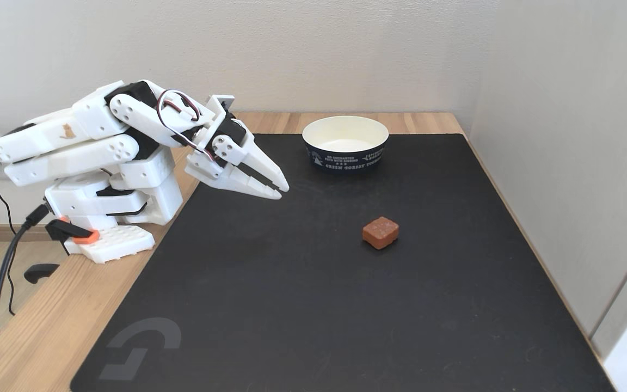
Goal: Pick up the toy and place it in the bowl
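The toy (pixel 380 232), a small reddish-brown block with a bumpy top, lies on the black mat right of centre. Behind it at the mat's far edge stands the bowl (pixel 345 155), cream-white inside and navy outside with white lettering, with nothing in it. My white gripper (pixel 282 191) hangs low over the mat's left part, pointing right and down, well left of the toy and apart from it. Its fingers lie close together with nothing between them.
The arm's base (pixel 109 228) is clamped to the wooden table's left edge, with black cables (pixel 6 267) hanging off it. A black mat (pixel 313 305) covers most of the table. A wall (pixel 564 136) runs close along the mat's right side.
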